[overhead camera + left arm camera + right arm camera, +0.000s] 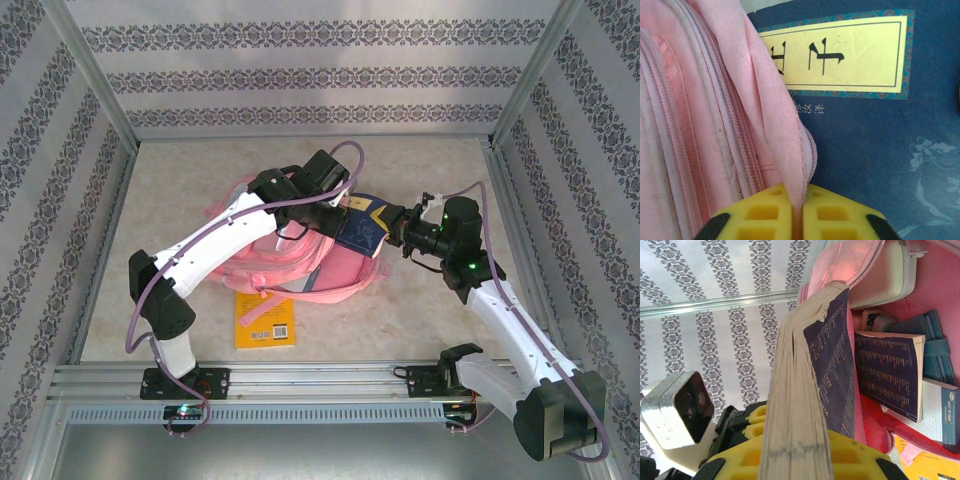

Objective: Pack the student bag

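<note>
— Well, how do the arms stand, nearest first?
— The left arm (215, 240) rises from its base at 7 o'clock on the table (400, 330). Its elbow sticks out toward 9, and its forearm crosses the student bag (330, 275) toward 1 o'clock. The left gripper (338, 218) is clenched on a fold of the bag's pink rim, with only cloth between the yellow fingertips (765, 215).
— And the right arm (510, 325)?
— From 5 o'clock it stretches toward 12, wrist turned to 9. The right gripper (398, 232) is clamped on the page edge of a thick dark blue book (362, 232), which is tilted with its far end at the bag's mouth.
— Where does the bag lie?
— Mid-table, flat, its opening facing 3 o'clock. A yellow book (266, 320) lies just beside its 6 o'clock edge.
— Any writing?
— The blue cover's yellow label (840, 55) carries black characters. 子 reads clearly; its neighbour is half under pink cloth. The pale characters below are too faint. Inside the bag, a second blue book (887, 372) has rows of print too small to read
</note>
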Robot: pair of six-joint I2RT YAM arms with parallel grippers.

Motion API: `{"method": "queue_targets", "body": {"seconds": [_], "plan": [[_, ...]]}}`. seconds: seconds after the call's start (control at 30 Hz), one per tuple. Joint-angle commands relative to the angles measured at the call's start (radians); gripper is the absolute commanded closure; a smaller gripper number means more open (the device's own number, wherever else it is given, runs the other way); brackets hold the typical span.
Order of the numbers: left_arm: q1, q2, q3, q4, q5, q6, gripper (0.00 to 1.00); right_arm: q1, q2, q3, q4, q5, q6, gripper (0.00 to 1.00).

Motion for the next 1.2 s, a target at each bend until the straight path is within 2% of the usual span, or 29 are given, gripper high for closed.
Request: {"method": "queue_targets", "body": {"seconds": [0.0, 0.07, 0.23, 0.33, 0.43, 0.57, 0.8, 1.0, 1.17], "plan": [[0.002, -0.025, 0.016, 0.01, -0.005, 0.043, 1.0, 0.018, -0.031, 0.029, 0.055, -0.018, -0.044, 1.0], [0.025, -0.045, 0.025, 0.019, 0.004, 0.041, 1.0, 0.015, -0.038, 0.043, -0.011, -0.013, -0.099, 1.0], [0.088, -0.098, 0.091, -0.01, 0.012, 0.041, 1.0, 0.015, -0.065, 0.086, -0.324, 0.036, -0.33, 1.0], [0.097, -0.14, 0.117, -0.023, -0.035, 0.054, 1.0, 0.017, -0.084, 0.068, -0.431, 0.066, -0.418, 1.0], [0.102, -0.183, 0.124, -0.02, -0.068, 0.054, 1.0, 0.019, -0.101, 0.029, -0.46, 0.086, -0.452, 1.0], [0.106, -0.219, 0.127, -0.03, -0.112, 0.067, 1.0, 0.026, -0.111, -0.02, -0.416, 0.087, -0.469, 1.0], [0.12, -0.263, 0.105, -0.029, -0.14, 0.095, 1.0, 0.089, -0.064, -0.034, -0.166, 0.068, -0.361, 1.0], [0.15, -0.285, 0.089, -0.007, -0.117, 0.094, 1.0, 0.219, 0.082, 0.02, -0.007, 0.158, -0.328, 1.0], [0.177, -0.291, 0.085, 0.005, -0.091, 0.091, 1.0, 0.278, 0.242, 0.067, 0.139, 0.228, -0.283, 1.0]]}}
